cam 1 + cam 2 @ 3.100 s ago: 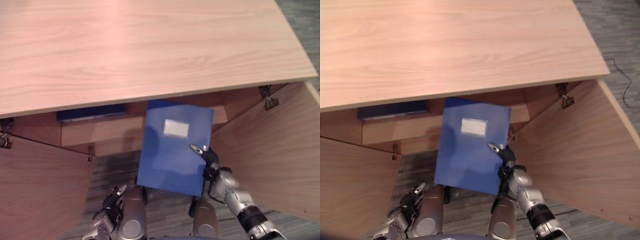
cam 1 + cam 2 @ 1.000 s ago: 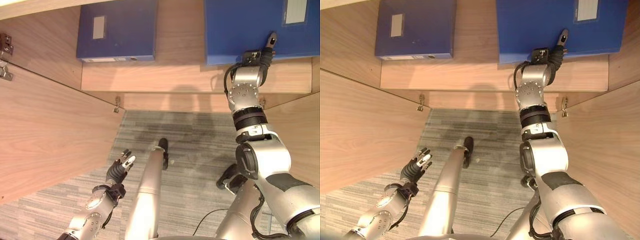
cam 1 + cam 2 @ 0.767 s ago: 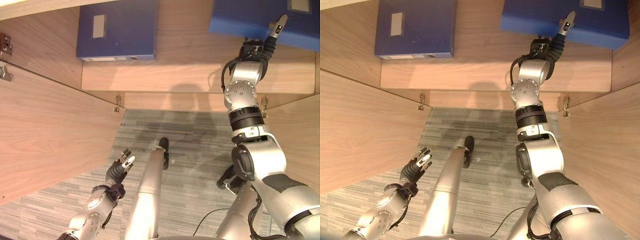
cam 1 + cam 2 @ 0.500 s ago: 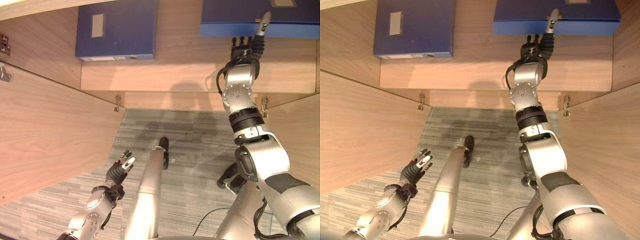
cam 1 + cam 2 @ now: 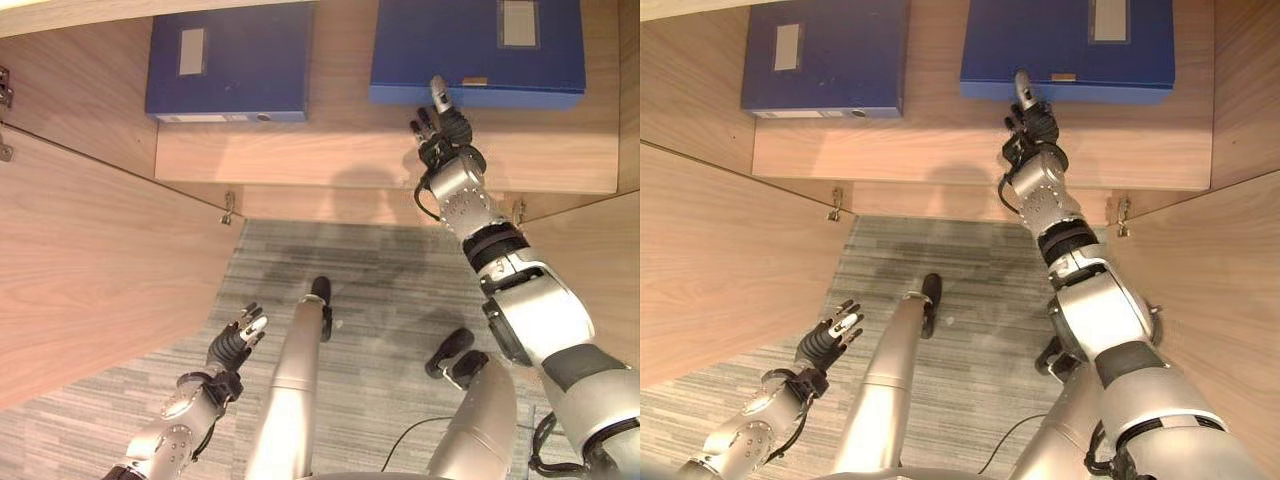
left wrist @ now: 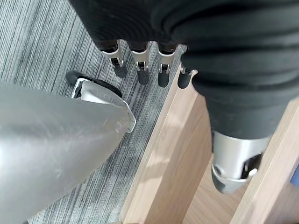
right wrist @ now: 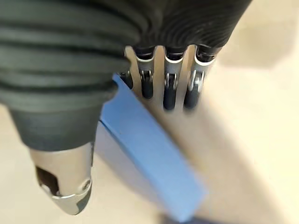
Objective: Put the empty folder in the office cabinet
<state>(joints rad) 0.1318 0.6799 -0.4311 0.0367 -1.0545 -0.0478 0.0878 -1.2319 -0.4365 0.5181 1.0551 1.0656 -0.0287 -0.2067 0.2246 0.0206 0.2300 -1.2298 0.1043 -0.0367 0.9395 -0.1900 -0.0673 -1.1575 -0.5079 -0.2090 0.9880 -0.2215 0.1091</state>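
The blue folder [image 5: 478,50] lies flat on the right side of the cabinet shelf [image 5: 340,160], its white label facing up. My right hand [image 5: 447,135] is stretched out just in front of the folder's near edge. Its fingers [image 7: 170,88] are straight and hold nothing, and the silver thumb tip reaches the folder's edge [image 7: 149,154]. A second, darker blue folder [image 5: 228,60] rests on the left side of the same shelf. My left hand [image 5: 232,345] hangs low over the carpet, and its fingers [image 6: 140,70] are relaxed and empty.
Both cabinet doors stand open, the left door [image 5: 90,260] and the right door [image 5: 600,260] flanking the opening. Grey striped carpet [image 5: 380,270] runs in front of the cabinet. The edge of the left door [image 6: 173,158] is close to my left hand.
My right hand has pushed the blue folder onto the shelf, let go of it and drawn back to the left. The folder now lies flat. The left hand has stayed low.
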